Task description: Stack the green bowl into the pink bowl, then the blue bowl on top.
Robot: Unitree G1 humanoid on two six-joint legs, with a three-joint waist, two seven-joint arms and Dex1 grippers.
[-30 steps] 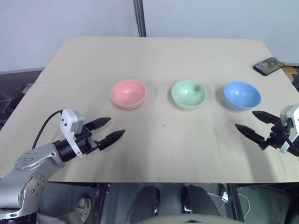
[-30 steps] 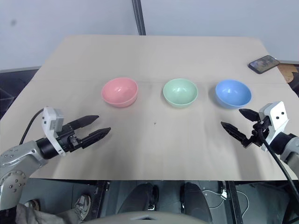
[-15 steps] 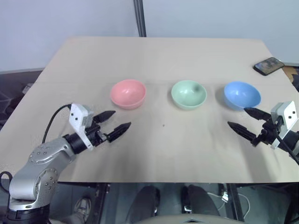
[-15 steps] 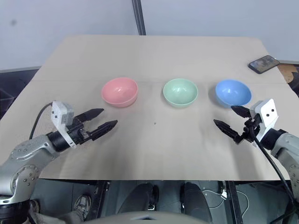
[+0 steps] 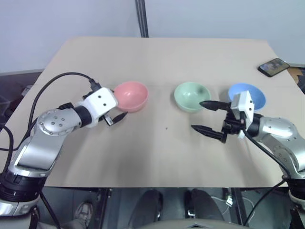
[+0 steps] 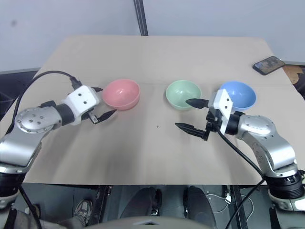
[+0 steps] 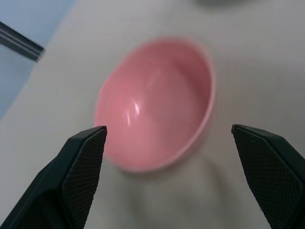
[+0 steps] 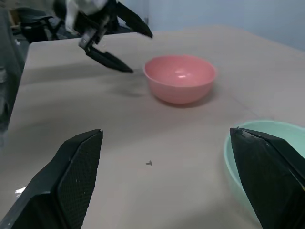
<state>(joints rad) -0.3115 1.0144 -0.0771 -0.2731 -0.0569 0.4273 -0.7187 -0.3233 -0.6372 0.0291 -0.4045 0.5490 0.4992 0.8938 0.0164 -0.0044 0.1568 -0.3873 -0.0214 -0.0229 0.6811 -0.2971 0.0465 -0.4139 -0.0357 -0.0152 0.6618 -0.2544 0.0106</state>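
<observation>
Three bowls stand in a row across the table: the pink bowl on the left, the green bowl in the middle, the blue bowl on the right. My left gripper is open just left of the pink bowl and points at it; in the left wrist view the pink bowl sits between the spread fingers. My right gripper hangs open at the near right of the green bowl, pointing left, its upper finger over the rim. Nothing is held.
A dark phone lies at the table's far right corner. A grey pole rises behind the far edge. The tan table has bare room in front of the bowls.
The left gripper moved forward and rolled, arriving beside the pink bowl. The right gripper swung left from beside the blue bowl to the green bowl. Both stayed open.
</observation>
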